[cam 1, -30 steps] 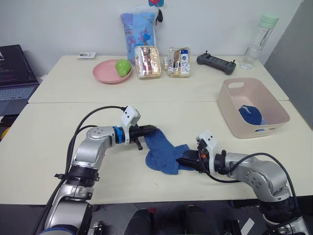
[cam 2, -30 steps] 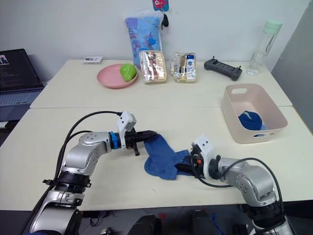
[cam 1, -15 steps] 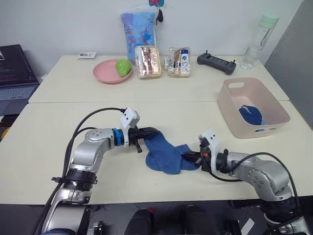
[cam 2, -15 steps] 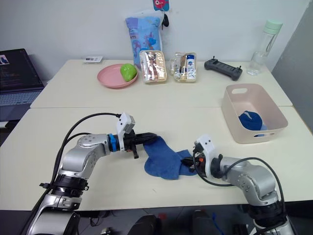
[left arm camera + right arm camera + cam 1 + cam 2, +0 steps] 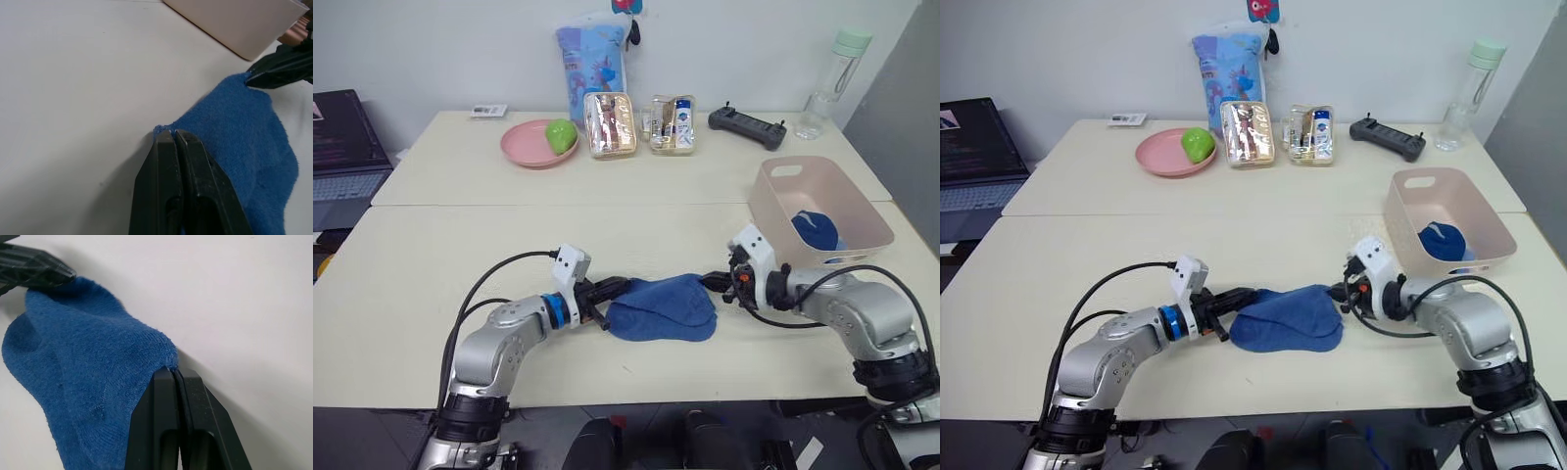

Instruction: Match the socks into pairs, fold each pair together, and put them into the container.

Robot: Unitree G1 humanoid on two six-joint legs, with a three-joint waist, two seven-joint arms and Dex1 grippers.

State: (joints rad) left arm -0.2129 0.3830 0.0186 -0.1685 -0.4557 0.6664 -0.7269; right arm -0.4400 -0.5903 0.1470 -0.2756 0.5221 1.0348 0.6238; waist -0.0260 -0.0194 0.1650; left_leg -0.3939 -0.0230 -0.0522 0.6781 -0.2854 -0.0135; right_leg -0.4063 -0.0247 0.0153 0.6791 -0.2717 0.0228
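Socks (image 5: 662, 307) lie folded on the table (image 5: 431, 264) between both grippers, left (image 5: 617, 290) and right (image 5: 710, 282), each pinched shut on an edge; soft, light, floppy knit, best held at folded ends.

Both arms reach low over the near part of the worktop (image 5: 431, 264), forearms bent inward so the two grippers point toward each other. The left gripper (image 5: 619, 286) lies near the middle, its black fingers pressed together on the left edge of the blue socks (image 5: 661, 305). The right gripper (image 5: 710, 281) faces it from the right, fingers likewise pinched tight on the socks' right edge.
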